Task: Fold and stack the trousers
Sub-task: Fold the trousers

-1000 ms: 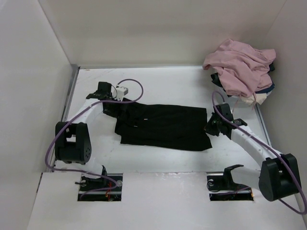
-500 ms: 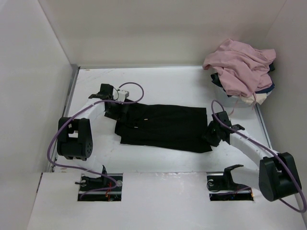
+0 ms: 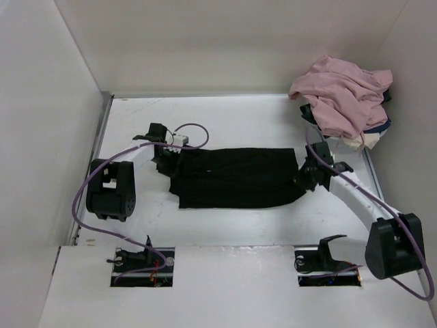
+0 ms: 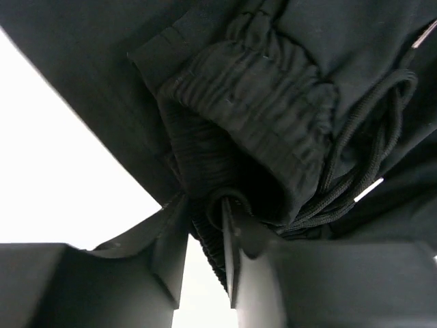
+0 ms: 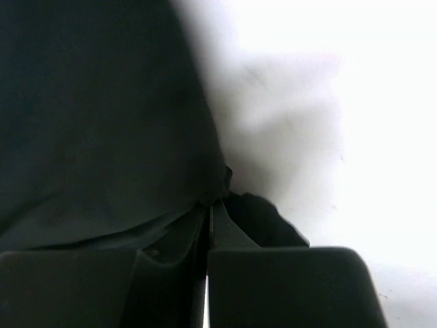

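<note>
The black trousers (image 3: 235, 179) lie stretched left to right across the middle of the white table (image 3: 239, 116). My left gripper (image 3: 169, 158) is at their left end. In the left wrist view it (image 4: 205, 205) is shut on the gathered elastic waistband (image 4: 259, 89), with the black drawstring (image 4: 369, 150) looped to the right. My right gripper (image 3: 305, 179) is at the trousers' right end, where the cloth curves up toward it. In the right wrist view its jaws (image 5: 210, 203) are pressed together on the edge of the black cloth (image 5: 95, 116).
A dusty-pink garment (image 3: 345, 96) is heaped in the back right corner over navy and cream cloth (image 3: 372, 135). White walls close in the back and both sides. A metal rail (image 3: 99, 137) runs along the table's left edge.
Both grippers have closed on the trousers' ends. The right gripper moved down to the cloth, then back and up with it; the trousers' right corner lifted and the whole cloth shifted slightly right.
</note>
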`<state>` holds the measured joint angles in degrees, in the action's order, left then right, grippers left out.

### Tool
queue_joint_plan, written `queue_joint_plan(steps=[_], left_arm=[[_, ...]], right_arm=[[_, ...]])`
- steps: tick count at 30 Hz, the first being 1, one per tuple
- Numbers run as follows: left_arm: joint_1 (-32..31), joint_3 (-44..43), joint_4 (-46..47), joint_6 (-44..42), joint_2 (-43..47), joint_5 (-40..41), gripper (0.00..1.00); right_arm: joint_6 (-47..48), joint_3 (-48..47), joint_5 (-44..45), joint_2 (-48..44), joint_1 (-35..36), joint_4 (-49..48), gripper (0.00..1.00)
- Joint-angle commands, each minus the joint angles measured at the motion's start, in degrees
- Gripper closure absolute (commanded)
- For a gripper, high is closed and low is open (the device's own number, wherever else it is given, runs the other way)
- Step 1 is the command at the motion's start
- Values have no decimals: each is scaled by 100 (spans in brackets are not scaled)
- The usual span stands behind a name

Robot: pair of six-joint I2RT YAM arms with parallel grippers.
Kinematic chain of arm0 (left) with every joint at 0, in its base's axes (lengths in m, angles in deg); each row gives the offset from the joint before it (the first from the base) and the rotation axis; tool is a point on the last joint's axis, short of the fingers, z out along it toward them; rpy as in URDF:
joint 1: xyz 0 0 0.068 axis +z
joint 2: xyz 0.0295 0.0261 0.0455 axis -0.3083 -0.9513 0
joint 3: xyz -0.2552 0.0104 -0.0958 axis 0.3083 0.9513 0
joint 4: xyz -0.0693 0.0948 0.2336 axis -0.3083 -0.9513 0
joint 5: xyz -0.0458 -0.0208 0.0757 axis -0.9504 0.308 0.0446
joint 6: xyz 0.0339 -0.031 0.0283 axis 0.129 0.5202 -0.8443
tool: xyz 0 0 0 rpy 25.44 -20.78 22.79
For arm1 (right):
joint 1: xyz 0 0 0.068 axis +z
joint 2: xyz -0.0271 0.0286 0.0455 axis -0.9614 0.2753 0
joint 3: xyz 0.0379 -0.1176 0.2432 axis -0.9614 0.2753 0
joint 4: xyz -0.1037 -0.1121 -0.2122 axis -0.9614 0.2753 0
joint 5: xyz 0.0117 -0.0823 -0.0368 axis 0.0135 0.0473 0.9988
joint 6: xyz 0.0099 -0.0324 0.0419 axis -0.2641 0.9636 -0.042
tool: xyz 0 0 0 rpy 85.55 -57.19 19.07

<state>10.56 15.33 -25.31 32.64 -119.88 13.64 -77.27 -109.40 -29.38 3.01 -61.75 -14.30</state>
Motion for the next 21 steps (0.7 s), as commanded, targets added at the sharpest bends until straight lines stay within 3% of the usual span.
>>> queue_joint_plan(steps=[1, 8, 15, 21], left_arm=[[-222, -209, -29, 84, -150, -382, 81], [-521, -727, 103, 295, -484, -523, 80], [-591, -1106, 270, 611, -756, -856, 77], [-530, -896, 279, 655, -765, -1103, 77]], right_arm=[[503, -1240, 662, -167, 77, 390, 100], [847, -3378, 1138, 878, 1684, 1279, 100], [1408, -5741, 673, 2845, 3398, 1771, 100], [1770, -7061, 497, 4025, 3848, 1930, 100]])
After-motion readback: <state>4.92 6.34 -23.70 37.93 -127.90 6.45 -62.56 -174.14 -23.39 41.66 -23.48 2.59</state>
